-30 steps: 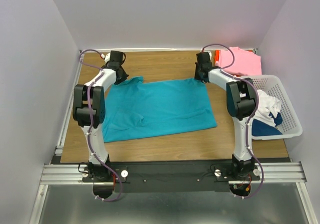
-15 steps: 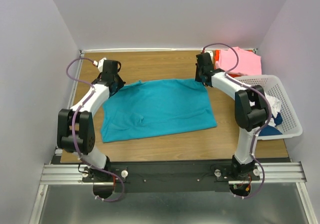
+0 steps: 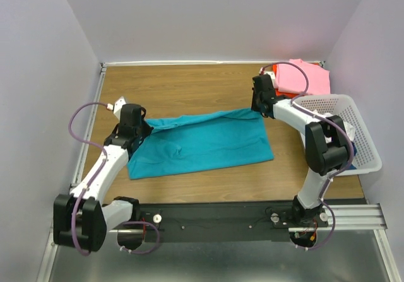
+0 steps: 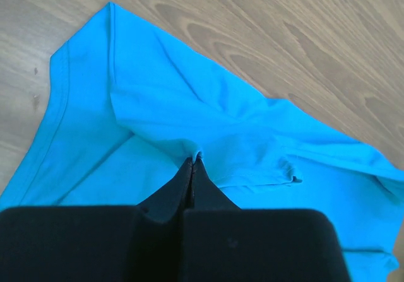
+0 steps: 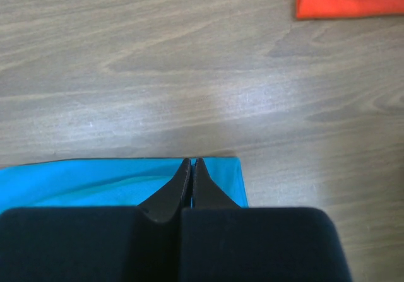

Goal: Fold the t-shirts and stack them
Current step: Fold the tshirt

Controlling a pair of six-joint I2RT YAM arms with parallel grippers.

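Both tools (image 4: 194,158) (image 5: 191,161) pinching teal t-shirt (image 3: 208,144), far edge

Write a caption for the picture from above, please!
The left gripper and right gripper pinch the teal t-shirt's far edge on a wooden table, beside a white basket.

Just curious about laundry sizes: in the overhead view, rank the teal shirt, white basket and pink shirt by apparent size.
1. teal t-shirt: largest.
2. white basket: somewhat smaller, though the right arm hides part of it.
3. pink t-shirt: clearly smallest.
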